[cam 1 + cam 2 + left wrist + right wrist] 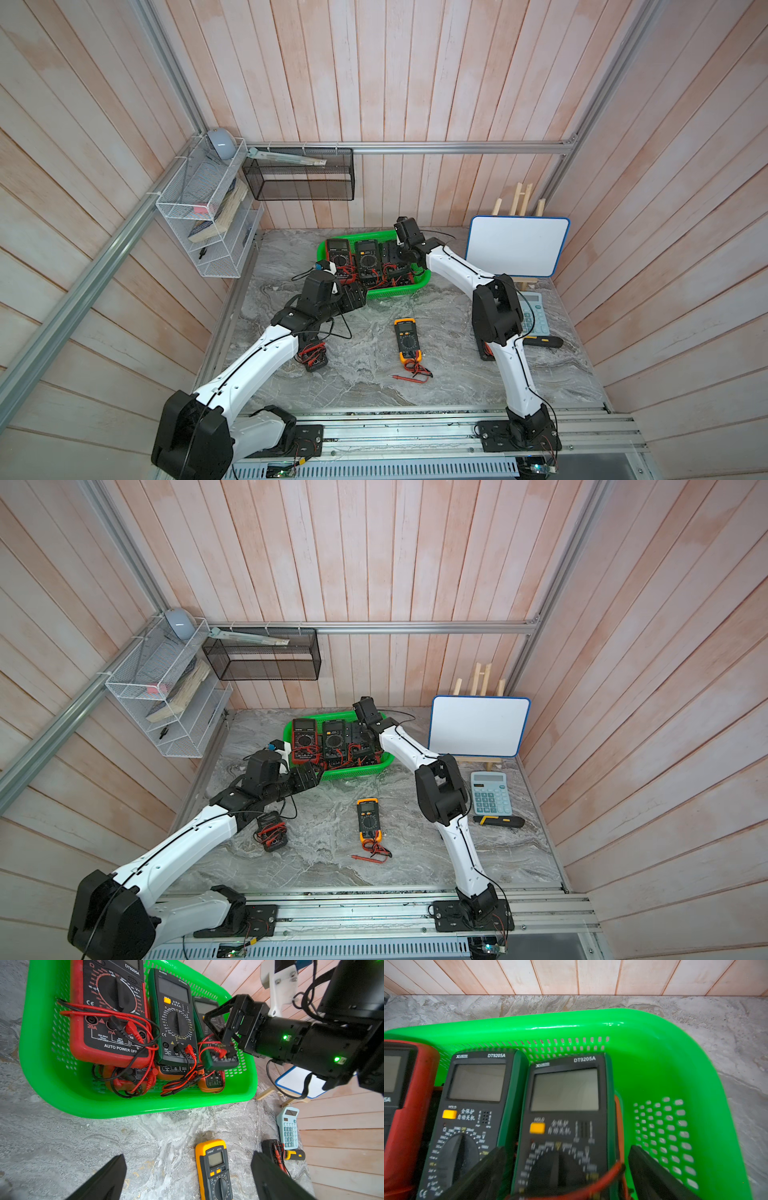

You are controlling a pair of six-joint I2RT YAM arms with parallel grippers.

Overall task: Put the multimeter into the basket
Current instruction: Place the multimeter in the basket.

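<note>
Left wrist view showed an orange multimeter [215, 1167] lying mid counter [62, 1147], with the left hand [187, 1155] spread and empty nearby. At the far edge, the right hand [566, 1148] gaped over a green multimeter [566, 1088] lying in the basket [124, 1109]. That placing looked done. The next move probably called for lifting clear and fetching another one.

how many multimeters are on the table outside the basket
3: orange multimeter mid-table, dark multimeter by the left arm, third multimeter by the calculator, mostly hidden behind the right arm. Others may be hidden.
</note>
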